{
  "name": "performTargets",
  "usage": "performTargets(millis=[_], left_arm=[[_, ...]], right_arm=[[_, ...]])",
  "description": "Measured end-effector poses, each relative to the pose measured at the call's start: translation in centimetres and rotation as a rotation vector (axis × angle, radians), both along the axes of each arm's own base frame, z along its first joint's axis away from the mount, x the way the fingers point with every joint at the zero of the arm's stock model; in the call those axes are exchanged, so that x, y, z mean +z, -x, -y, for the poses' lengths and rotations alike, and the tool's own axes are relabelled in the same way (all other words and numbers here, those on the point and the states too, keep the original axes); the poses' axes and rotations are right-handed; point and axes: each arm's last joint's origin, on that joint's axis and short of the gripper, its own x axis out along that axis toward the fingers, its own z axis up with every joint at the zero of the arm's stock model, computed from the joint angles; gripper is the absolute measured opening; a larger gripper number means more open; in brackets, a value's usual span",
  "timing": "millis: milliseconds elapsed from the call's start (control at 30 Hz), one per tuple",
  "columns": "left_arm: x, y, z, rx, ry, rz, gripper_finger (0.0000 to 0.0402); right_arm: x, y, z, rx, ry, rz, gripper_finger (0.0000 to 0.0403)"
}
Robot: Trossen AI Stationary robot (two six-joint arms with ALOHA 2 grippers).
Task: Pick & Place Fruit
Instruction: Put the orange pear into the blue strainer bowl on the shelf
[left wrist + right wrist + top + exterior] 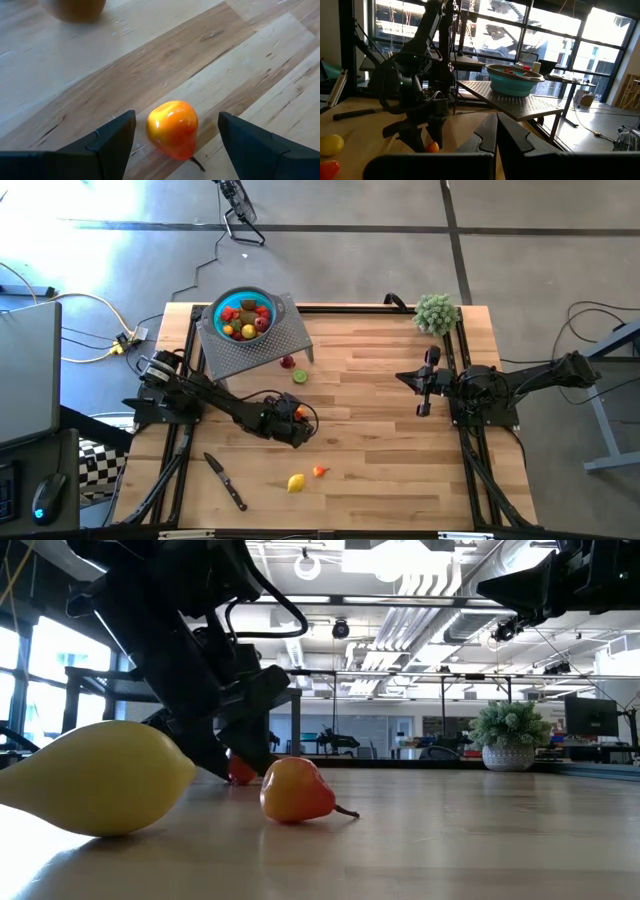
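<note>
Squarely between the left pincer's [175,145] wide-apart fingers, a glossy orange-red pear-shaped fruit [172,129] with dark stem.

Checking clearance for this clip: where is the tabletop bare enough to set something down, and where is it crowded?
Bare: the middle, from the left gripper across to the right gripper. Crowded: around the bowl on its perforated stand, and near the lemon, orange fruit and knife.

Left arm extended low over the table, left gripper [175,145] fingers spread wide. Right gripper [424,392] closed, arm parked at the right side.
</note>
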Motion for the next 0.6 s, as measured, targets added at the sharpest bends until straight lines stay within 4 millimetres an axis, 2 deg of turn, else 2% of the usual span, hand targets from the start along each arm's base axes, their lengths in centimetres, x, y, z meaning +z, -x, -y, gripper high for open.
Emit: performTargets(millis=[367, 600], left_arm=[[-0.01, 0.01, 0.0, 0.002, 0.002, 0.0, 0.0279], [-0.06, 0.09, -0.03, 0.003, -0.001, -0.007, 0.0228]], right_arm=[[0.0, 0.0, 0.0, 0.0, 0.0, 0.0, 0.0002], [-0.01, 0.0, 0.0, 0.0, 0.0, -0.001, 0.0002]])
